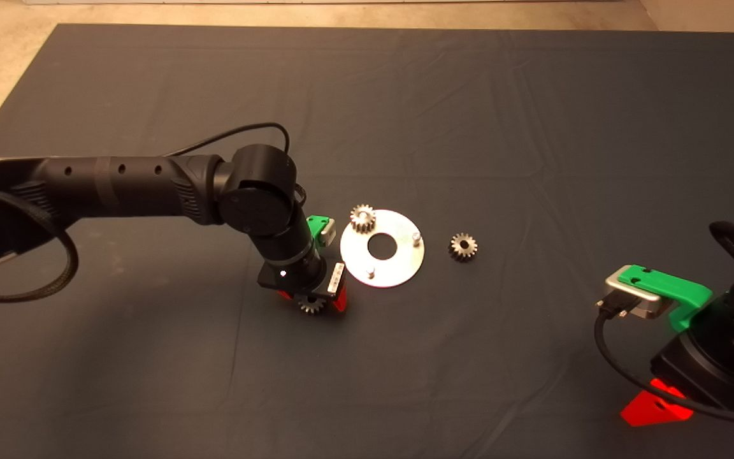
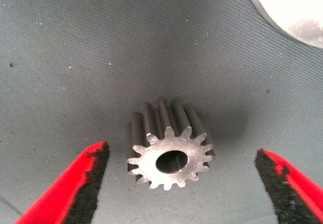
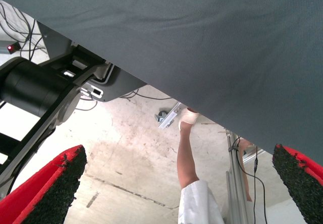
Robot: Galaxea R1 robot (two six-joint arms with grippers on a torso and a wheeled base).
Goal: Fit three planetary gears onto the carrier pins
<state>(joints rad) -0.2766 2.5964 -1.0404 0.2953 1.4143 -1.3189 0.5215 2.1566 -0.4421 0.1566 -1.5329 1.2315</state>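
Left arm reaching in from the left edge of the head view, forearm level across the middle left, wrist bent down toward the lower centre. Left gripper (image 1: 319, 303) low, just left of centre, red fingers (image 2: 75, 188) spread wide apart, pads touching nothing. Right arm parked at the lower right edge, only wrist and green mount showing. Right gripper (image 1: 654, 408) in the lower right corner, its fingers (image 3: 50, 191) likewise held wide apart, nothing between them.
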